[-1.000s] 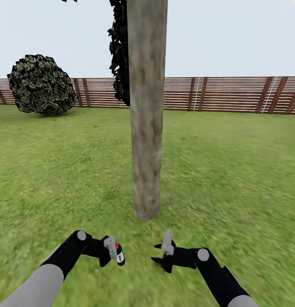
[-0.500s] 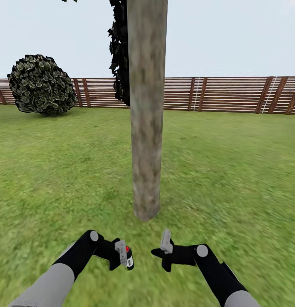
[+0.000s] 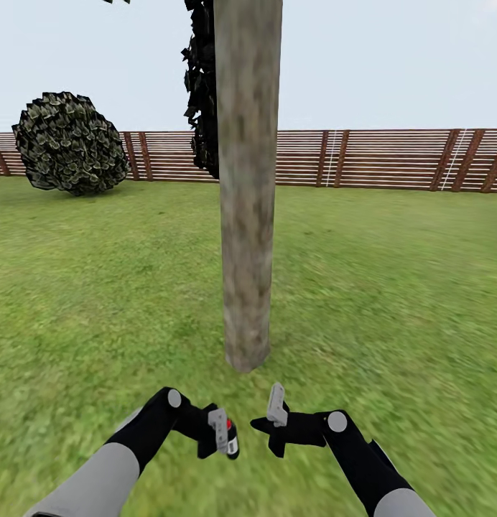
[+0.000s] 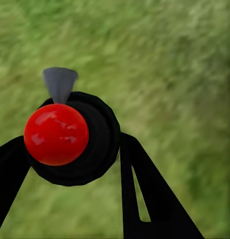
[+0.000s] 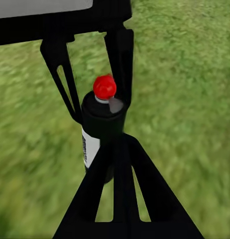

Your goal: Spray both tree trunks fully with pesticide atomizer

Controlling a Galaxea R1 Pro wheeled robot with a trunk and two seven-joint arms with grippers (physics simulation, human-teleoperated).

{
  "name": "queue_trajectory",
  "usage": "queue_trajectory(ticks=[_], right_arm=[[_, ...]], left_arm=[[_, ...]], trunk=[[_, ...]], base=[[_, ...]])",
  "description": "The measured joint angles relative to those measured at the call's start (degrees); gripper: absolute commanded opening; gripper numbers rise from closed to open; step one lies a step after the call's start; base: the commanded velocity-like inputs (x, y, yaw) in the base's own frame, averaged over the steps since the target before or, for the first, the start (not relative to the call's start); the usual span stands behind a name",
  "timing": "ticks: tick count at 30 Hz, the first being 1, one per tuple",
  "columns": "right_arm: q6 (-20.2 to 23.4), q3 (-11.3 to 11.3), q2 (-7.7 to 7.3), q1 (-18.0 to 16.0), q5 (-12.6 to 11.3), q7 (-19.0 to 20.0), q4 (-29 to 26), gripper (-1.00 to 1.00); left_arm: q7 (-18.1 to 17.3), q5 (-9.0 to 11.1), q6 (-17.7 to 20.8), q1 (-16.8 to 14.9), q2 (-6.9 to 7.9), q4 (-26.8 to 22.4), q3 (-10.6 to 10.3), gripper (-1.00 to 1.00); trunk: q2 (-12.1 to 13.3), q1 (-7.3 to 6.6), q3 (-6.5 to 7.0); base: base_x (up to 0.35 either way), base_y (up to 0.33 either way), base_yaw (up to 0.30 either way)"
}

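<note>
Where green lawn point(image 3: 392, 287) runs back to a slatted fence point(image 3: 378, 158), a pale tree trunk point(image 3: 247, 215) rises. Low before it, the left hand point(image 3: 221, 436) is clamped around the pesticide atomizer point(image 3: 231, 439); the right hand point(image 3: 271, 425) alongside looks closed, empty.

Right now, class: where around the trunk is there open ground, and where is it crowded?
Open grass lies right of the tree trunk toward the fence, and left toward the round bush. Crowded: before the trunk's base, the left gripper holding the pesticide atomizer faces the right gripper.
</note>
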Motion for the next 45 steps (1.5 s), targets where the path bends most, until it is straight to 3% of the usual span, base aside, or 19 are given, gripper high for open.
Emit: queue_trajectory(ticks=[5, 12, 18, 37, 45], right_arm=[[0.0, -0.01, 0.0, 0.0, 0.08, -0.01, 0.08, -1.0], [0.0, -0.02, 0.0, 0.0, 0.09, -0.06, 0.17, -1.0], [-0.05, -0.02, 0.0, 0.0, 0.09, -0.08, 0.26, -1.0], [-0.09, -0.02, 0.0, 0.0, 0.09, -0.09, 0.27, -1.0], [-0.1, -0.02, -0.01, 0.0, 0.09, -0.09, 0.27, -1.0]], left_arm=[[-0.51, -0.01, -0.1, 0.0, 0.2, 0.0, -0.41, -1.0], [-4.48, 0.1, -0.54, -0.74, -0.03, -0.01, -0.39, -1.0], [-4.67, 0.31, -0.64, -0.79, -0.21, -0.01, -0.36, -1.0], [-4.67, 0.09, -0.68, -0.76, -3.05, -0.01, -0.53, -1.0], [-4.67, 0.07, -0.68, -0.78, -3.34, 0.0, -0.53, -1.0]], trunk=[[0.0, 0.0, 0.0], [0.0, 0.0, 0.0], [0.0, 0.0, 0.0], [0.0, 0.0, 0.0], [0.0, 0.0, 0.0]], base=[[0.0, 0.0, 0.0], [0.0, 0.0, 0.0], [0.0, 0.0, 0.0], [0.0, 0.0, 0.0], [0.0, 0.0, 0.0]])
